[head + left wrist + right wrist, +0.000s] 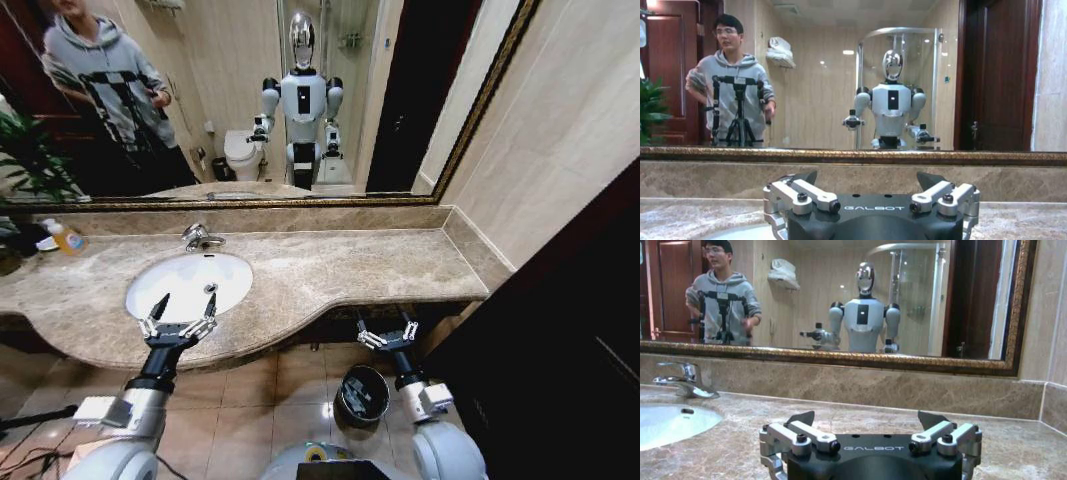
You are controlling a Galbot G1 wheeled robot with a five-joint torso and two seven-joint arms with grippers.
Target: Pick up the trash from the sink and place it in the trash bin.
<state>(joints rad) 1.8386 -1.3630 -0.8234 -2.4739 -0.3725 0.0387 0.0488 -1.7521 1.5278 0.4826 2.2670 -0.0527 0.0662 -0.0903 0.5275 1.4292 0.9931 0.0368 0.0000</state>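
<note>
Sink lies just ahead of the left gripper, whose fingers stand apart and empty over the basin's near rim. The head view alone shows the trash bin on the floor directly below the right gripper, also spread wide. The right wrist view adds the chrome faucet. No trash is discernible in the basin.

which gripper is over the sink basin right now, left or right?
The left gripper, open, hangs over the sink's near rim. The right gripper, also open, sits off the counter edge, above the floor by the trash bin.
</note>
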